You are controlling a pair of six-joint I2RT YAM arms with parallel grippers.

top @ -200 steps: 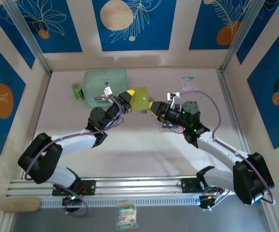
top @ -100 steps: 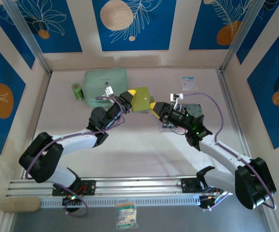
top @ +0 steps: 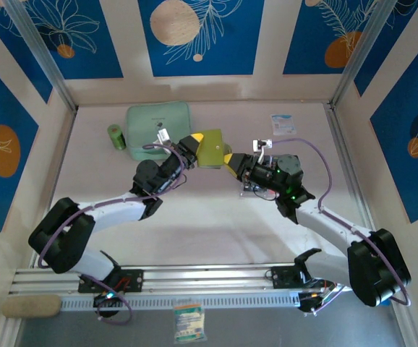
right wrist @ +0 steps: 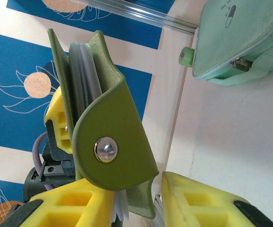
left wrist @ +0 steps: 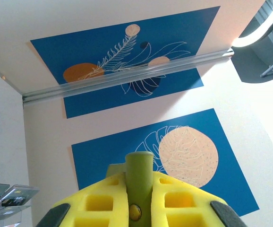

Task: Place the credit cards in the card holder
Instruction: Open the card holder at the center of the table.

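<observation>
The olive-green card holder (top: 210, 148) hangs above the table's middle, and my left gripper (top: 194, 144) is shut on its left edge. In the left wrist view the holder's edge (left wrist: 140, 163) stands pinched between the yellow pads, with the gripper (left wrist: 139, 189) shut tight. In the right wrist view the holder (right wrist: 113, 137) gapes, showing its snap button and grey pleats. My right gripper (right wrist: 136, 189) straddles its lower corner, open, with a gap at the right finger (right wrist: 198, 198). A pale jagged edge (right wrist: 122, 215) pokes out below the flap. Small dark flat pieces (top: 254, 189), perhaps credit cards, lie under my right wrist.
A mint-green zip case (top: 158, 121) lies at the back left with a small green cylinder (top: 116, 136) beside it. A white-and-blue paper packet (top: 282, 124) sits at the back right. Walls close in the table on three sides.
My right gripper's jaws have narrowed around the holder's lower corner after a small shift back and forth. The left arm and the holder have stayed put.
</observation>
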